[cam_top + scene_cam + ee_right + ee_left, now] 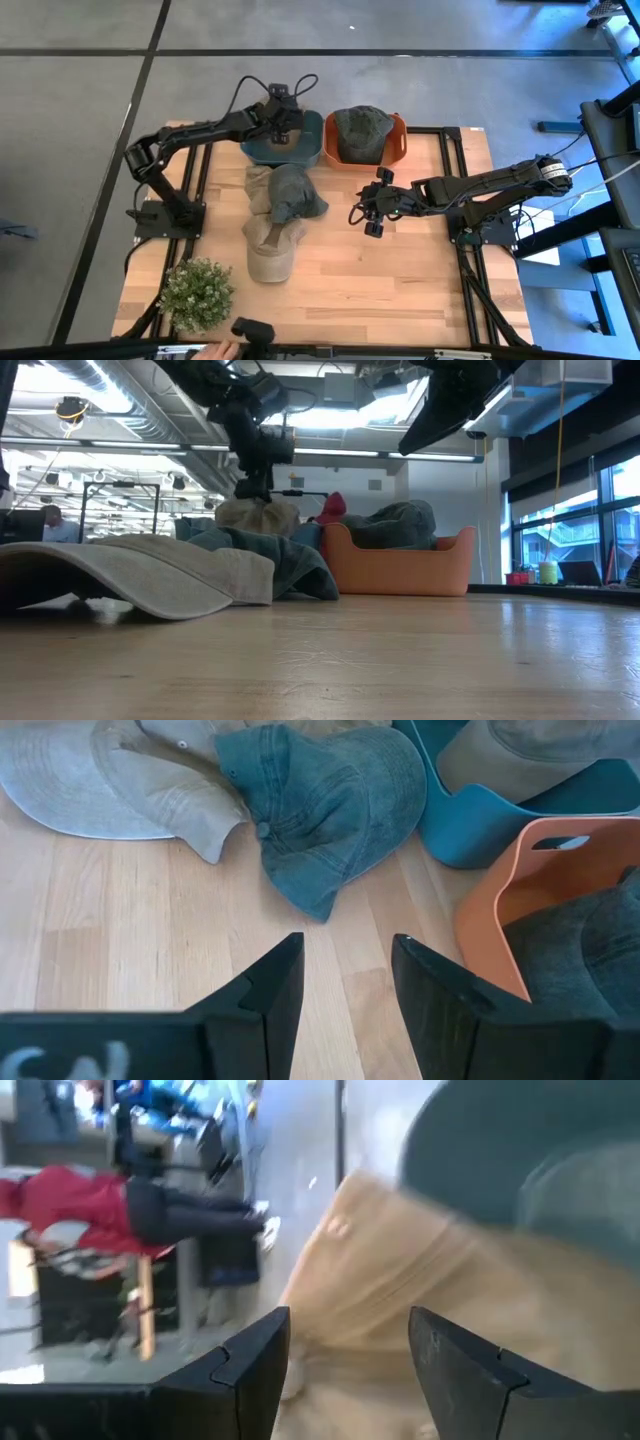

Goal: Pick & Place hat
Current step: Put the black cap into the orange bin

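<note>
Above the teal bin (312, 150), the left gripper (283, 128) is hanging open over a tan hat (520, 755) already lying inside, while the right gripper (372, 210) is waiting half-open and empty near the blue-green hat (292, 192) still lying on the table (400, 280).

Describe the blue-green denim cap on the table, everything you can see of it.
The denim cap is a faded blue-green baseball cap of washed cotton-like cloth with stitched seams and a curved brim. It lies slumped on the wooden table, crown crumpled rather than standing full. It overlaps the tan caps beside it, resting partly on them, and sits just in front of the teal bin. Neither gripper touches it: the right gripper hangs open nearby, pointed towards it.
</note>
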Tool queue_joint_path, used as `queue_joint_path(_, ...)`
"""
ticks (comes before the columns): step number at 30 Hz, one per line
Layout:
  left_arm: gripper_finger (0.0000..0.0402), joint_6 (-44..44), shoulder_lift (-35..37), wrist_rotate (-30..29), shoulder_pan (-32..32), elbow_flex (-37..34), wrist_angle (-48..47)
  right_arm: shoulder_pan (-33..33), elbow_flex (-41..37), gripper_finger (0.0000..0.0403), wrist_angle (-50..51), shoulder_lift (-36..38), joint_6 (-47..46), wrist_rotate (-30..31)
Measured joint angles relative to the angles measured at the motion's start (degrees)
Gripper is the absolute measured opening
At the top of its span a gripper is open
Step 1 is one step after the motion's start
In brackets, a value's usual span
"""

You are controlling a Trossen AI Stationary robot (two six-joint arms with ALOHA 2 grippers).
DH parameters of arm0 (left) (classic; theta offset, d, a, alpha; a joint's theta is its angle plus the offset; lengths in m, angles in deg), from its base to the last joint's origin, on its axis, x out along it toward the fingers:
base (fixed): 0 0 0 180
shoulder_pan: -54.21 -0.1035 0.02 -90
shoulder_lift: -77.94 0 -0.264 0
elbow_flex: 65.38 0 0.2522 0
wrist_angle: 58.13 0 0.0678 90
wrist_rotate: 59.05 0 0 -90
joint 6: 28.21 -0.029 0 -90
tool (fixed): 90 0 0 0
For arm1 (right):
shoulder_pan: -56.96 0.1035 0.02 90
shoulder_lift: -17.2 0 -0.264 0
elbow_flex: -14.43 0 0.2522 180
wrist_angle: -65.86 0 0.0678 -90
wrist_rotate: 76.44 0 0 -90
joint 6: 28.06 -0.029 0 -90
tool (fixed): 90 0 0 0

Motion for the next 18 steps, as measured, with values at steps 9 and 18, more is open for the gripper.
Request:
queue_joint_path(9,0.0202,17.1,4.9,14.0,7.1,0.0,-6.8,0.0,-0.5,0.0154,-0.7,0.1,0.1,0.0)
queue_joint_path(18,0.0199,30.5,5.2,34.3,15.5,0.0,-16.6,0.0,-2.6,0.0154,-0.6,0.1,0.0,3.2)
